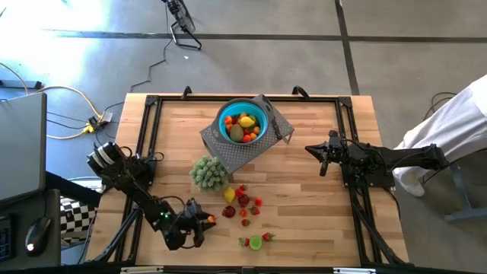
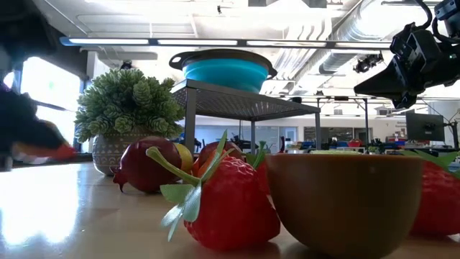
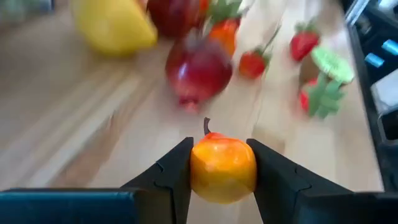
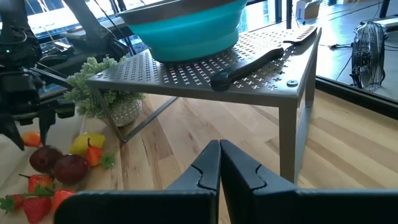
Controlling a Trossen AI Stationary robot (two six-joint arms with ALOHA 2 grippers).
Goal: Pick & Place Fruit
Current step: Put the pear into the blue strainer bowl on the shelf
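While the left hand squeezes an orange fruit just above the table, lift it slowly toward the blue bowl. Right hand waits, pinched shut.

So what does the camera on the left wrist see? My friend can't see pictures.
The left gripper pinches a small orange fruit between its two dark fingers over a wooden table. Beyond it lie a dark red fruit, a yellow fruit, small red strawberries and a lime green slice.
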